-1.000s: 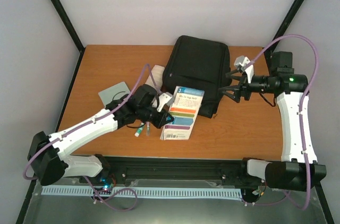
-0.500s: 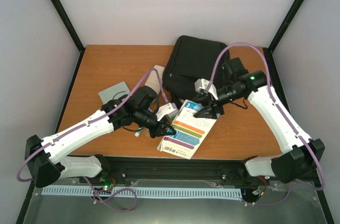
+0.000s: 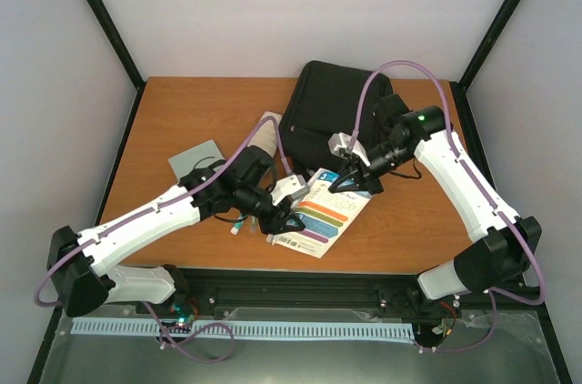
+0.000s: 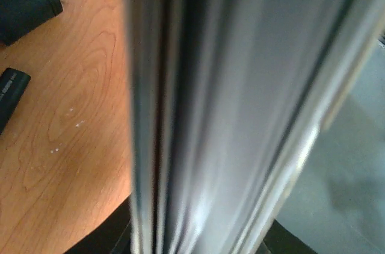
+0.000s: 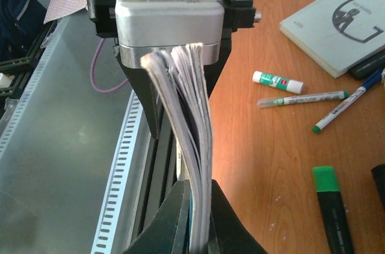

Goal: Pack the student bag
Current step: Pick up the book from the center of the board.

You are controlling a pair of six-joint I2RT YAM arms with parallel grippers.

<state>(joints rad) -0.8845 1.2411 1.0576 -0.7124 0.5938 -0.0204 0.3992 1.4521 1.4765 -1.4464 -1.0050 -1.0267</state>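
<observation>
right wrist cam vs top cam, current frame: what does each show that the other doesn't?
Right wrist only: the book edge-on, pages fanned, pinched in the right claw; a green highlighter in plain sight, hidden under the book from above.
Top only: the backpack behind the book, and the book's striped cover.
Both: the book running from the right claw to the left claw, the grey notebook, the table.

The left arm (image 3: pixel 155 218) and the right arm (image 3: pixel 466 186) stretch inward toward each other. The right gripper (image 3: pixel 349 186) has its fingers (image 5: pixel 170 225) pinched on a workbook (image 3: pixel 329 211). The left gripper (image 3: pixel 289 217) meets the workbook's other end, its grip unclear.
</observation>
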